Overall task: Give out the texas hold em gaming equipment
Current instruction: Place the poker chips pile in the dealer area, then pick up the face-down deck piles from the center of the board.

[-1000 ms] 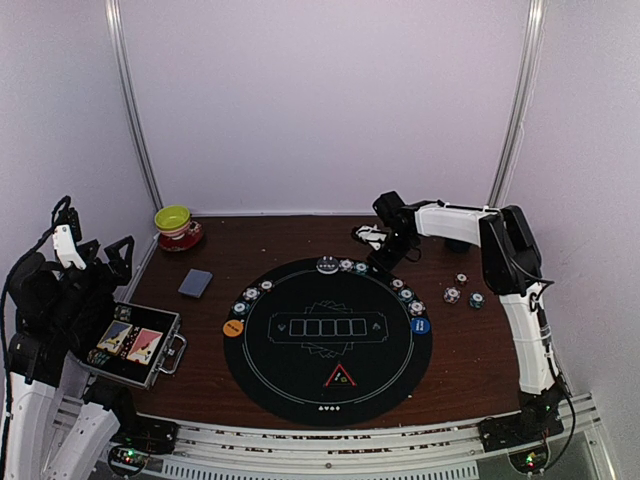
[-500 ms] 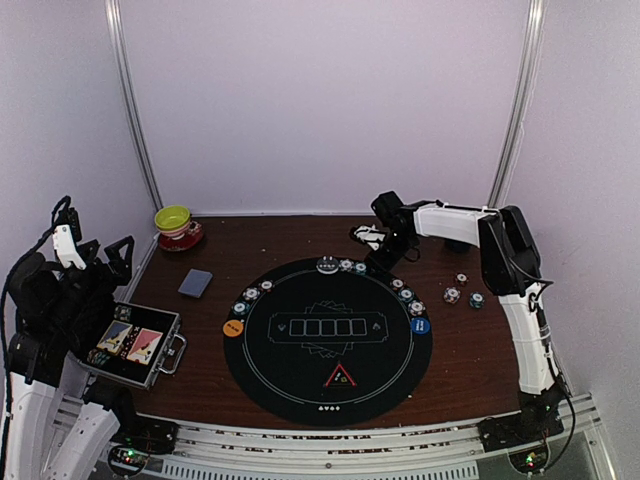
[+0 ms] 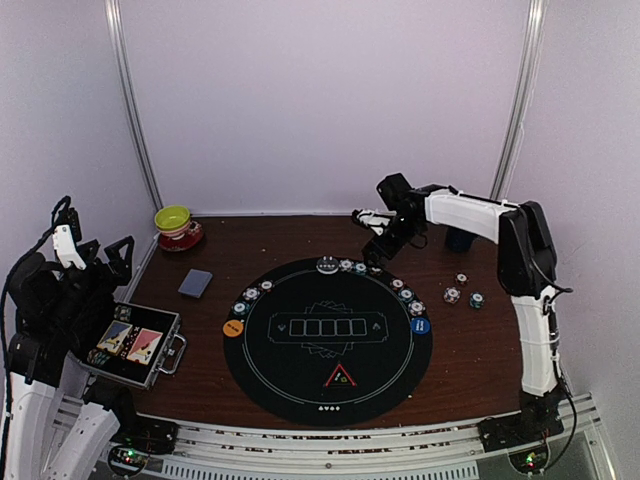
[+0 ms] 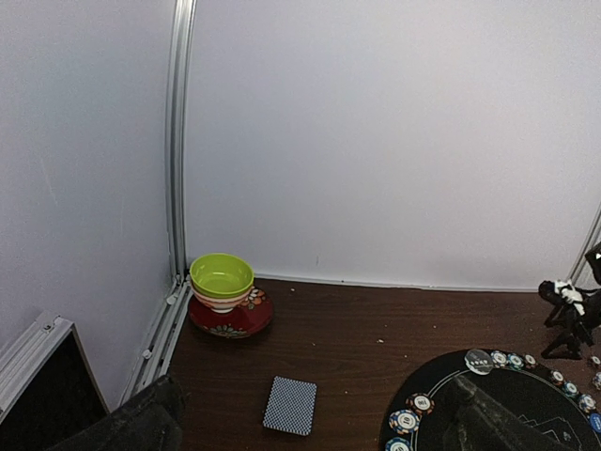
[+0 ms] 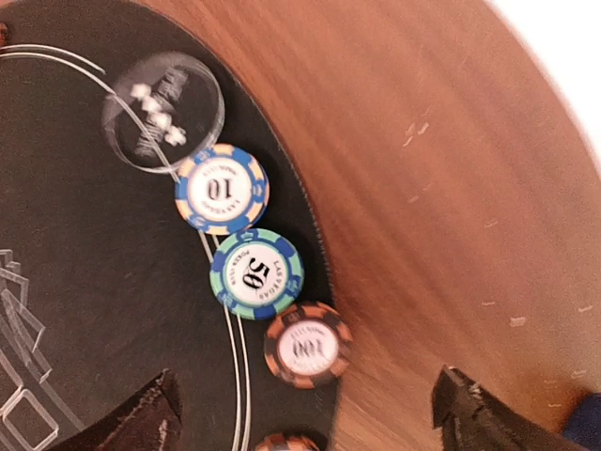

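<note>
A round black mat (image 3: 328,340) carries poker chips along its far rim, an orange button (image 3: 233,327), a blue button (image 3: 420,325) and a red triangle marker (image 3: 340,377). My right gripper (image 3: 374,245) hangs open just above that far rim with nothing between its jaws. Below it lie a clear disc (image 5: 163,111), a 10 chip (image 5: 222,189), a 50 chip (image 5: 256,273) and a 100 chip (image 5: 308,345). The grey-blue deck of cards (image 3: 195,284) lies left of the mat. Three loose chips (image 3: 462,292) sit on the wood to the right. My left gripper (image 3: 90,255) is raised at the far left, open and empty.
A yellow-green bowl on a red saucer (image 3: 177,226) stands in the back left corner. An open metal case (image 3: 135,345) sits at the front left. A dark blue mug (image 3: 458,238) stands behind my right arm. White walls close in on three sides.
My right gripper has opened wide and lifted back from the mat's far rim, uncovering the mug behind it. The left arm has not moved.
</note>
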Action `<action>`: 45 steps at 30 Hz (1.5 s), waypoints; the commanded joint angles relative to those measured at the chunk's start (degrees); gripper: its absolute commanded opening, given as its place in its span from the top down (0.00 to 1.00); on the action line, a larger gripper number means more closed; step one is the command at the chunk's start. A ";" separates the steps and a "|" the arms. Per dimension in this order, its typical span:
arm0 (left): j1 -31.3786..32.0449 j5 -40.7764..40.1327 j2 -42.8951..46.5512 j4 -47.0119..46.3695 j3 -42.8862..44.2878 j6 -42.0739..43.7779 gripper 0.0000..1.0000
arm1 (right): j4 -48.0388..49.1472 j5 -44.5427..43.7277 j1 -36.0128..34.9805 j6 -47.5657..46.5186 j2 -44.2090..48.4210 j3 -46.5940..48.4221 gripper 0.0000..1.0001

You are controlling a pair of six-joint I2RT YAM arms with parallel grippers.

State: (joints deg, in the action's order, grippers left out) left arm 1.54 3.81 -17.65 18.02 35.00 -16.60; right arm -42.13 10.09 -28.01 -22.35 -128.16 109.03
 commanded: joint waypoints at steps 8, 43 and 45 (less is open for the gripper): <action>-0.49 0.18 0.00 -2.38 -0.11 0.25 0.02 | 10.92 -5.53 0.54 -2.22 25.71 -16.42 0.00; -0.40 -4.07 -29.48 3.30 14.54 2.08 0.02 | 26.12 -19.33 -0.60 6.87 28.26 -28.70 0.00; -0.40 -7.15 -32.37 4.33 16.32 3.27 0.02 | 26.75 -19.01 -0.91 7.33 28.88 -29.03 0.00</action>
State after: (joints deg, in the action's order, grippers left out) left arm 1.54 1.93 -46.04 21.50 47.62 -15.90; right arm -18.87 -9.15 -28.27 -16.97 -101.82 81.43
